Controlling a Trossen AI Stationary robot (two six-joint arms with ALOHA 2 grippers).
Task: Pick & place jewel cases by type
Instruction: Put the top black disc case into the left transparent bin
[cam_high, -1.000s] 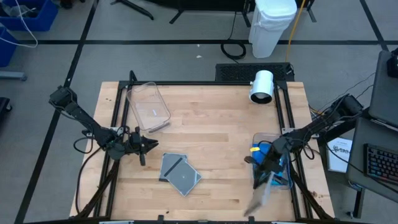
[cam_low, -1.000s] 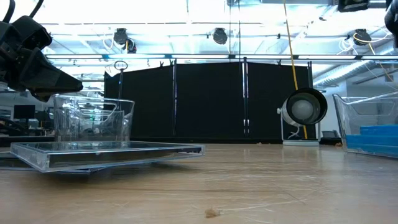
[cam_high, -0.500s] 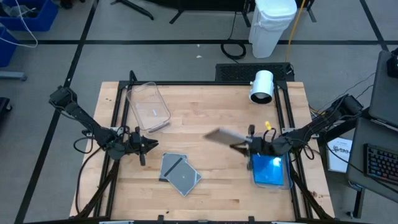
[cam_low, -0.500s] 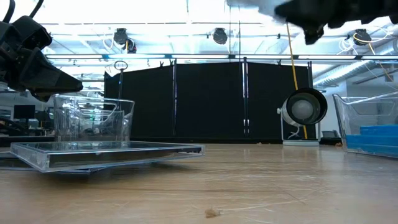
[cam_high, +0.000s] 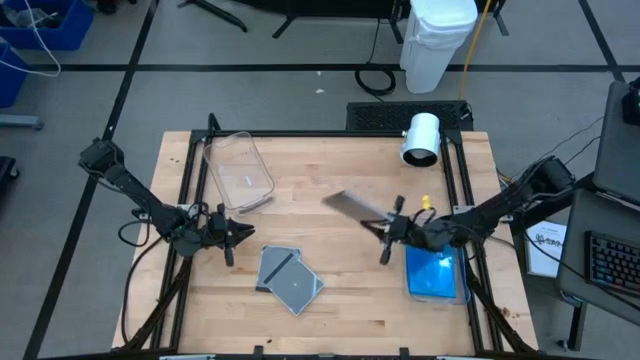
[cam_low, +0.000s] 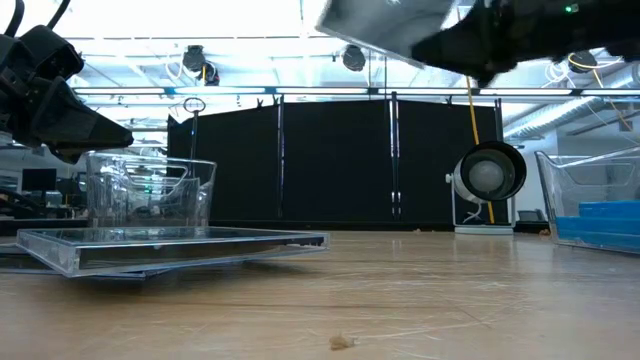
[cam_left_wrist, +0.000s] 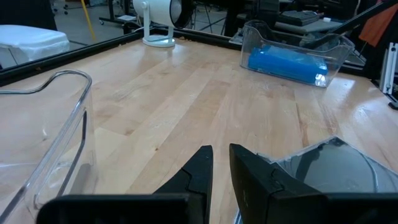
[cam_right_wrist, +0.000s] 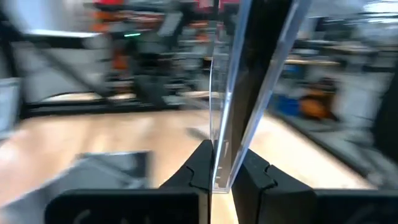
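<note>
- Looking down from the high view, the right pincer (cam_high: 387, 226) hangs over the middle of the table (cam_high: 340, 170), clamped on a grey jewel case (cam_high: 350, 206) held off the surface. The left pincer (cam_high: 245, 233) waits near the table's left edge, fingers nearly together and grasping nothing. Two grey jewel cases (cam_high: 288, 277) lie overlapped on the table; blue jewel cases (cam_high: 434, 273) sit in the clear tub (cam_high: 464, 290) at right; another tub (cam_high: 240, 171) stands at upper left.
- Low view: the held case (cam_low: 385, 27) tilts high above the table.
- Left wrist view: narrow-gapped fingers (cam_left_wrist: 199, 171) beside a lying case (cam_left_wrist: 329, 165).
- Right wrist view: the case (cam_right_wrist: 245, 74) stands edge-on between the fingers (cam_right_wrist: 200, 165).
</note>
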